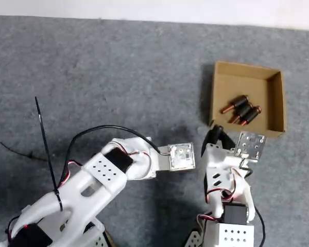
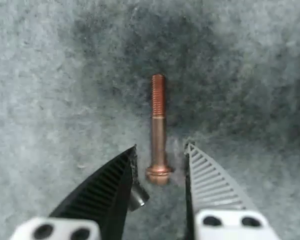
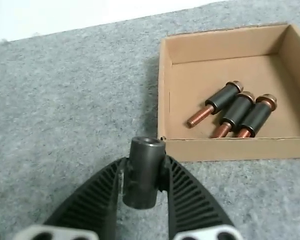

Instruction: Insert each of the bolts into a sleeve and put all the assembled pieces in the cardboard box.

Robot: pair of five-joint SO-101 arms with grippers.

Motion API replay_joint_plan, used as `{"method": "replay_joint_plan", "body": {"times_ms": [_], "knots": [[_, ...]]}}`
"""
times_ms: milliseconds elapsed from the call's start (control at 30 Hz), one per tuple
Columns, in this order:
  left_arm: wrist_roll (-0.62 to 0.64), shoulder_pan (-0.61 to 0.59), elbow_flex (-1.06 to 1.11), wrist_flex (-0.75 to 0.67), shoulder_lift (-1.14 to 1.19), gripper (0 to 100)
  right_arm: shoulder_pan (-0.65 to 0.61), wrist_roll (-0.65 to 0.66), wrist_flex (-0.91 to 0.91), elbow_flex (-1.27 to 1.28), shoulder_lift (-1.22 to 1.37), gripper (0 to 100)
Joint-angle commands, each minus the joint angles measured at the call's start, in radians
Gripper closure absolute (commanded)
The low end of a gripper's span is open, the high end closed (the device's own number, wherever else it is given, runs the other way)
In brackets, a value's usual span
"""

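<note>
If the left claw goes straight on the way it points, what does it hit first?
Probably the copper bolt on the grey mat; its head lies within the open left claw. Depth unclear.

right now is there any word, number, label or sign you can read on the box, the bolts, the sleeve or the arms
None: no readable text.
The cardboard box has plain walls.
The three assembled pieces inside it carry no marks that can be made out.
The bolt between the fingers of the left tool shows none.
The sleeve held in the right tool shows none.
The arm shells show holes, no print.
</note>
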Motion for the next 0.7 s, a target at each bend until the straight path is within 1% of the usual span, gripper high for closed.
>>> {"method": "replay_joint_plan", "body": {"times_ms": [0, 200, 467, 667], "knots": [[-0.031, -0.067, -0.047, -0.002, 0.004, 85, 0.012, 0.011, -0.033, -0.008, -0.012, 99.2], [-0.048, -0.087, -0.050, -0.002, 0.028, 85, 0.012, 0.011, -0.033, -0.008, -0.012, 99.2], [-0.046, -0.084, -0.157, 0.002, 0.291, 85, 0.012, 0.011, -0.033, -0.007, -0.012, 99.2], [-0.046, -0.088, -0.213, 0.002, 0.390, 85, 0.012, 0.011, -0.033, -0.007, -0.012, 99.2]]}}
